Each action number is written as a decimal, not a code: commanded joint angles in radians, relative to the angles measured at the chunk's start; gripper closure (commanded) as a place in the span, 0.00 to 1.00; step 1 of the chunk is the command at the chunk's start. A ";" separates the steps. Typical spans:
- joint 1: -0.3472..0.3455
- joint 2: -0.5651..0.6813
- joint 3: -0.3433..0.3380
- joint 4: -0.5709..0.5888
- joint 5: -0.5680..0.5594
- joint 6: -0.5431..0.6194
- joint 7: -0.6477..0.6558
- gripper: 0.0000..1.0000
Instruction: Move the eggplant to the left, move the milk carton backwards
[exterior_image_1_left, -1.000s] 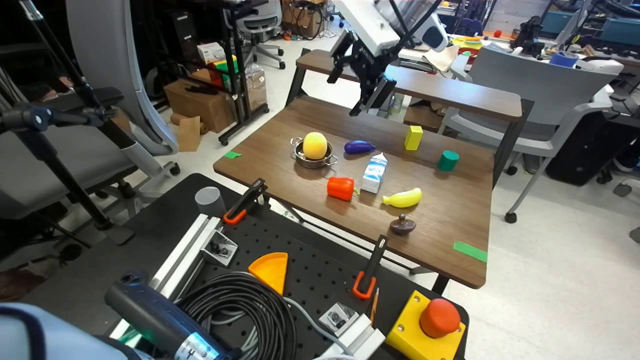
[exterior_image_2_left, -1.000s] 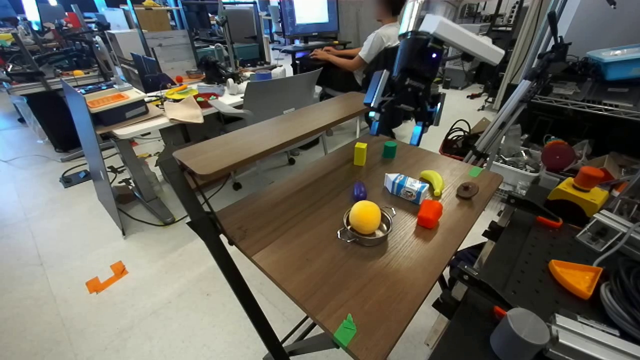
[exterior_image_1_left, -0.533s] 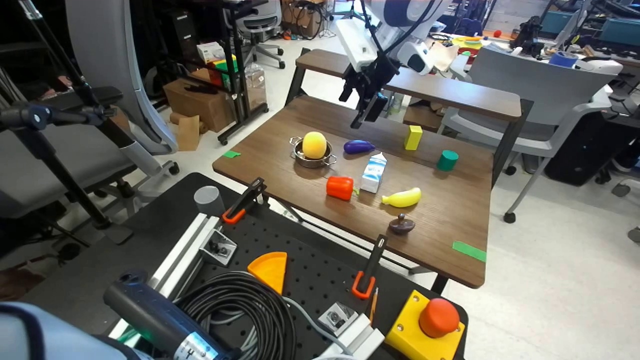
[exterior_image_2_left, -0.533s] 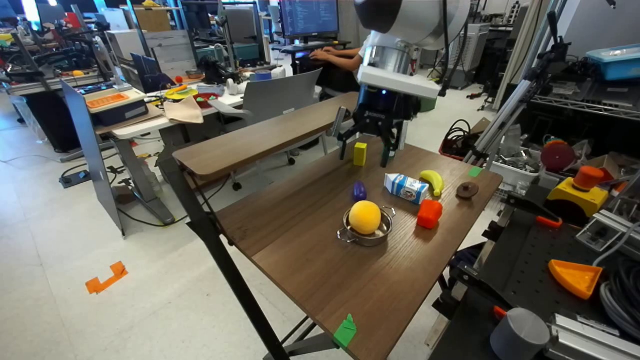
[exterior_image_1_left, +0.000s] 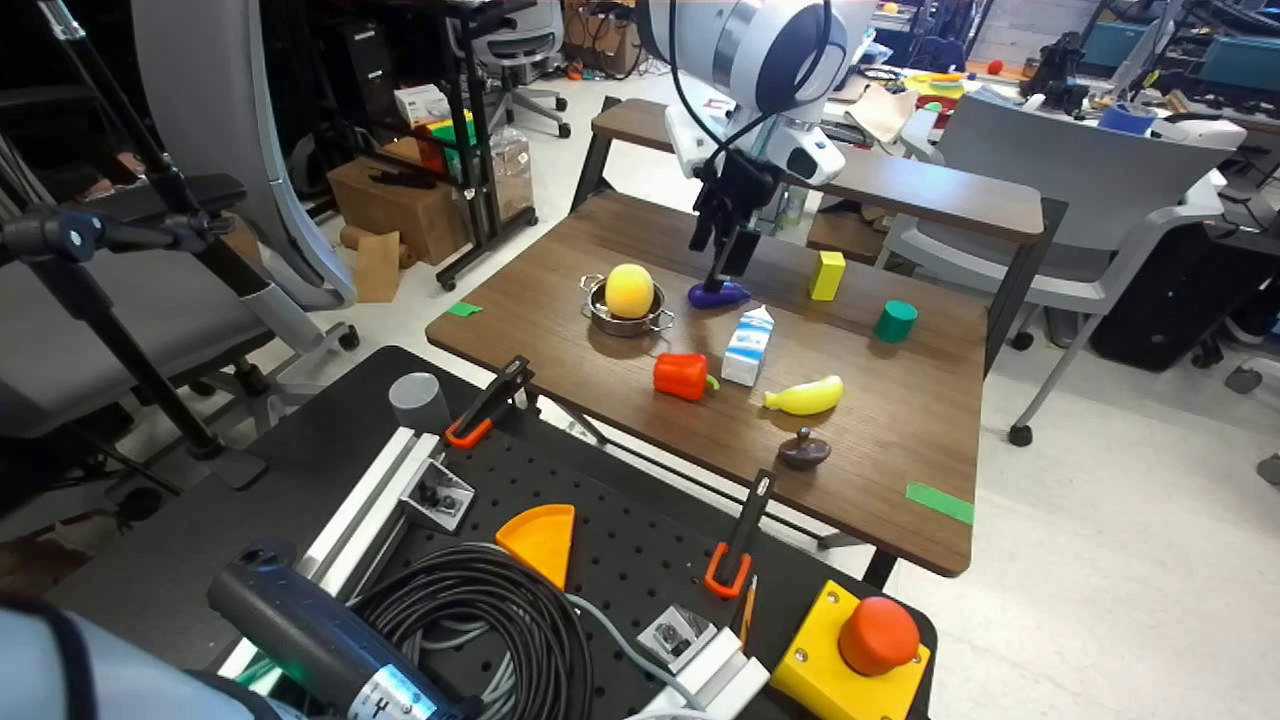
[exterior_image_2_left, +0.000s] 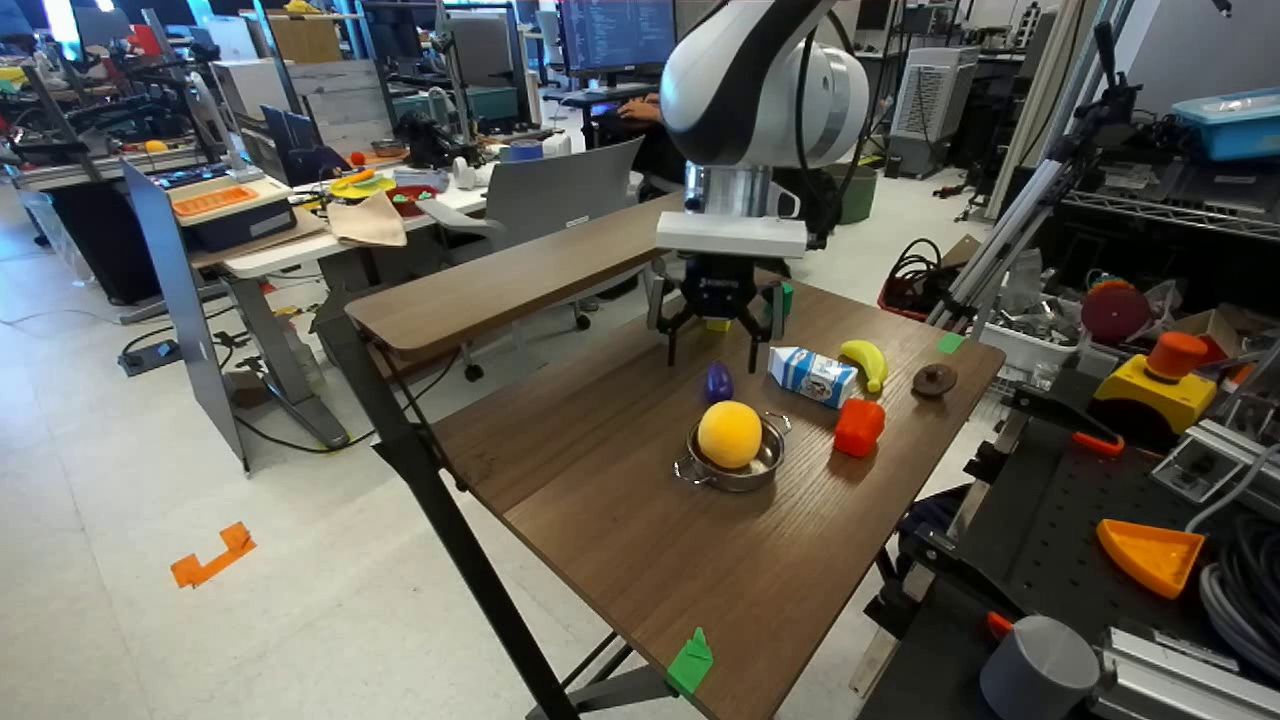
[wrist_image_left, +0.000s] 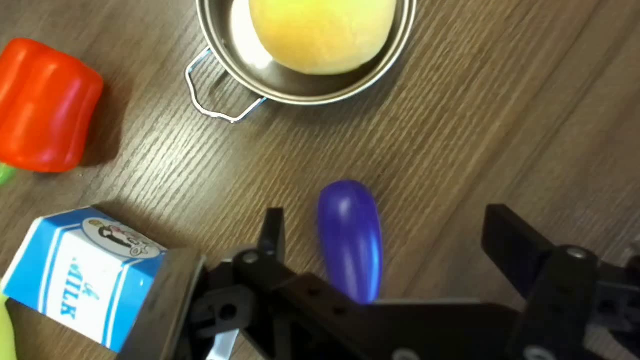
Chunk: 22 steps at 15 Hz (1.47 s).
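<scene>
We see the gripper (exterior_image_2_left: 712, 365), spread wide, now lower and nearer the eggplant (wrist_image_left: 350, 240), presumably readying its leftward move.

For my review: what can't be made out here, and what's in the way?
- Wrist view: the lower end of the eggplant, behind the gripper.
- Wrist view: part of the milk carton, behind the gripper.
- Wrist view: most of the banana, cut off by the left edge.
- Wrist view: the yellow ball's top, cut off by the top edge.
- In an exterior view: most of the yellow block, behind the gripper.
</scene>
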 joint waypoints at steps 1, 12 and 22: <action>0.035 0.049 -0.033 0.067 -0.075 -0.025 0.113 0.00; 0.047 0.140 -0.039 0.173 -0.182 -0.065 0.245 0.35; 0.074 0.118 -0.032 0.182 -0.221 -0.030 0.228 0.92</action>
